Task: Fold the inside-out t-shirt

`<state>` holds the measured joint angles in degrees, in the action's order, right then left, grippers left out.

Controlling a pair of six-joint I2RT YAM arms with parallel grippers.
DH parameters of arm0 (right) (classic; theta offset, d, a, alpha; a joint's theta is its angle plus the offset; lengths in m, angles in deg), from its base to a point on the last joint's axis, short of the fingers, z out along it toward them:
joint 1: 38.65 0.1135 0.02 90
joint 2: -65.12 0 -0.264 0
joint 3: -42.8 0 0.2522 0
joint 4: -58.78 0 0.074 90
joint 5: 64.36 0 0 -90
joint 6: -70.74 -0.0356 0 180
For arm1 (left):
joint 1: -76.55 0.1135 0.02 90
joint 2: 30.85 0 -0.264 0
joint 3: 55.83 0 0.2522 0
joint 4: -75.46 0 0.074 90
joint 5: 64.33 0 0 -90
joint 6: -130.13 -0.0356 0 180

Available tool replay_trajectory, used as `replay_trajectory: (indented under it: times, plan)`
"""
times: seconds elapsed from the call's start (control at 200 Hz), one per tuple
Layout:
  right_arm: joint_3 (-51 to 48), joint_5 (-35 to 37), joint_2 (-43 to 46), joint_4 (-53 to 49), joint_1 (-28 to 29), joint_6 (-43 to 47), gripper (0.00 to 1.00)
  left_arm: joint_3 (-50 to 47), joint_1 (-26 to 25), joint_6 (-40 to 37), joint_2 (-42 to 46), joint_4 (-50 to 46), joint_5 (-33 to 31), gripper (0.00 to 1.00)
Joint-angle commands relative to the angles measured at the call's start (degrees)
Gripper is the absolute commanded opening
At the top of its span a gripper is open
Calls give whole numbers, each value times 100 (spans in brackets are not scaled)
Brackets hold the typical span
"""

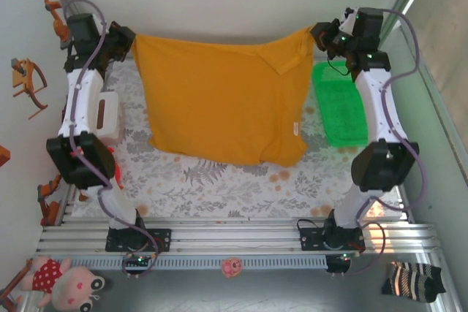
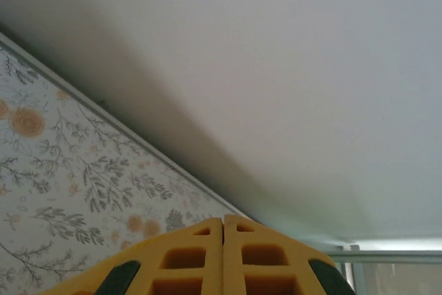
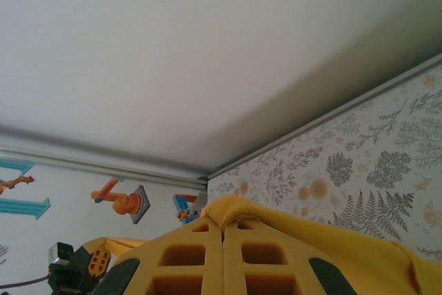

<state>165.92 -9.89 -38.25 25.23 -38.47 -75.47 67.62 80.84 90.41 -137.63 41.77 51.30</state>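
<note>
The inside-out t-shirt (image 1: 219, 100) is mustard yellow and hangs as a wide sheet between my two grippers at the far side of the table. Its lower edge rests on the floral cloth, and a small white tag (image 1: 295, 129) shows near its right side. My left gripper (image 1: 128, 38) is shut at the shirt's upper left corner. In the left wrist view the jaws (image 2: 222, 220) meet with no fabric showing at the tips. My right gripper (image 1: 318, 34) is shut on the upper right corner, and a fold of yellow fabric (image 3: 238, 208) bulges over its fingertips (image 3: 222, 222).
A green plastic basket (image 1: 340, 104) lies on the table at the right, under the right arm. A white box (image 1: 110, 115) sits at the left beside the left arm. The floral table cover (image 1: 219, 180) lies bare in front of the shirt. White walls close in behind.
</note>
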Motion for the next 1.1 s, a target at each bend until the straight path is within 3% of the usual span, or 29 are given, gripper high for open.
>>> replay_trajectory:
  times: [0.0,0.13,0.2,0.265,0.361,0.546,0.666,0.786,0.906,1.092]
  plan:
    - [1467,-374,-421,793,73,-430,0,1941,-35,-44,-610,-611,-95,0]
    - [4477,-178,-1402,36,11,-562,0,5257,-78,149,-1721,-1564,-318,0]
    - [4755,-184,-1523,585,-130,-1190,0,5401,87,666,-1709,-1197,-177,0]
    - [3956,-196,-1158,1170,-202,-1454,0,4565,204,802,-1204,-744,-89,0]
    - [2524,-272,-447,1378,-203,-1171,0,3064,243,414,-395,-536,-127,0]
    - [-1265,-327,1289,2099,-173,-809,0,-454,247,25,1174,254,150,0]
    - [-3668,-111,2251,1964,-108,-373,0,-2845,230,-247,2123,641,194,0]
    - [-5699,388,2971,1869,13,-239,0,-4585,153,-550,2713,513,106,0]
    - [-6846,871,3327,1257,308,63,0,-5881,-135,-726,3241,288,-321,0]
    - [-7466,1476,3350,372,769,242,0,-6895,-520,-890,3625,-371,-912,0]
